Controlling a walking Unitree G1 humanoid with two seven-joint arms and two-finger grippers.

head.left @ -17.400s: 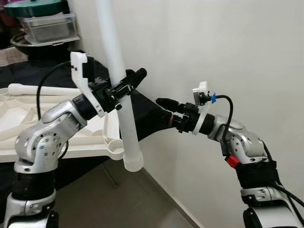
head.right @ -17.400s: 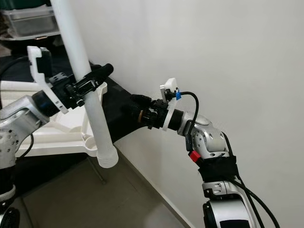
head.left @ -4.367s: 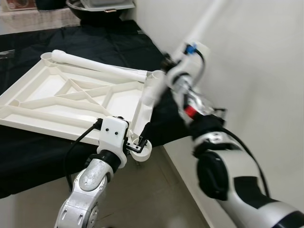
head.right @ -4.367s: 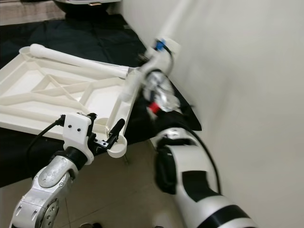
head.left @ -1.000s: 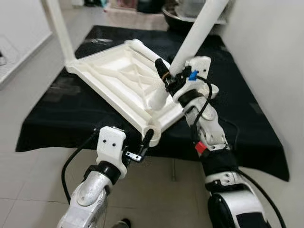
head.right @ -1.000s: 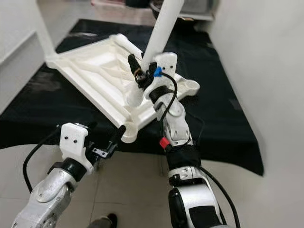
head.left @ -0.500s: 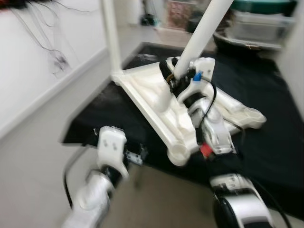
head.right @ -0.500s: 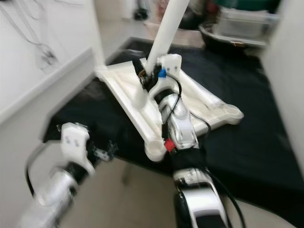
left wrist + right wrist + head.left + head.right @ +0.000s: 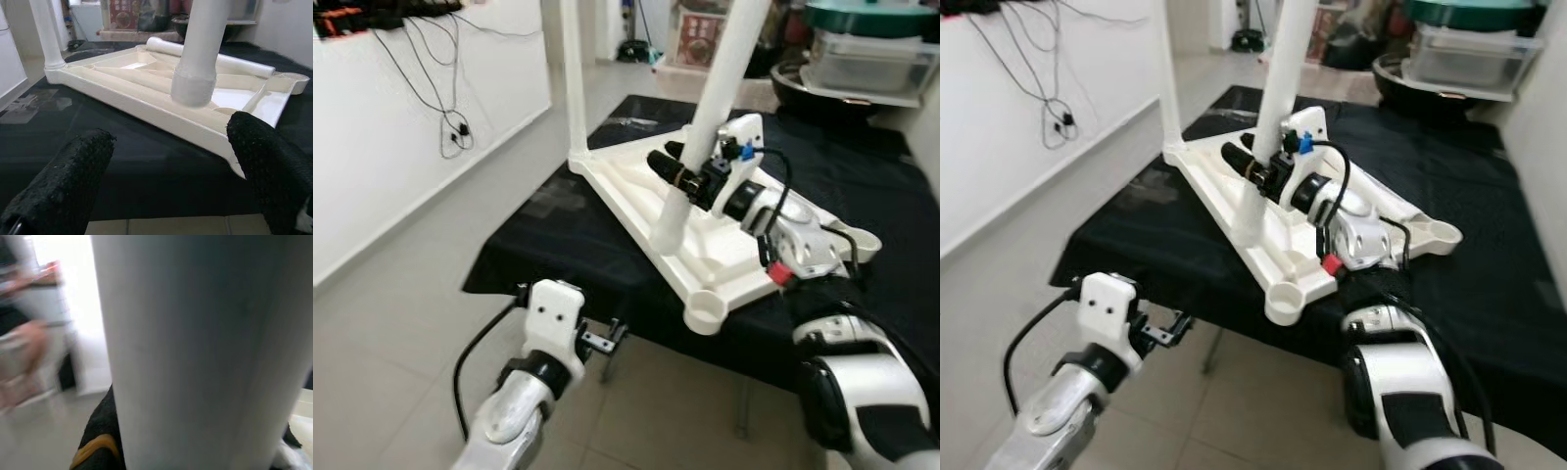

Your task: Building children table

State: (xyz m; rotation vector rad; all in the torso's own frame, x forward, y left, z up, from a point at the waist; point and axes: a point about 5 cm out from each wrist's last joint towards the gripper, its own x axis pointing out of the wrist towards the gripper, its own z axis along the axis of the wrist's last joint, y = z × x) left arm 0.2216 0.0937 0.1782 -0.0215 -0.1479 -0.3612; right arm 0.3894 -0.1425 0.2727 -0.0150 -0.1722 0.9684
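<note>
The white table top lies upside down on a black-covered table. One white leg stands in its far corner. My right gripper is shut on a second leg, held upright with its foot in the air above the top; that leg is right up against the right wrist camera. An empty corner socket faces me. A third leg lies along the top's far edge. My left gripper hangs open and empty in front of the table's front edge, its fingers apart.
A white wall with dangling cables runs along the left above a tiled floor. Plastic bins and a dark bowl sit behind the table at the back right. The black cloth drapes over the front edge.
The view has swung and sharpened. The leg, held by my left gripper 17 s ago, is held above the table top in my right gripper. My left gripper is now low and open.
</note>
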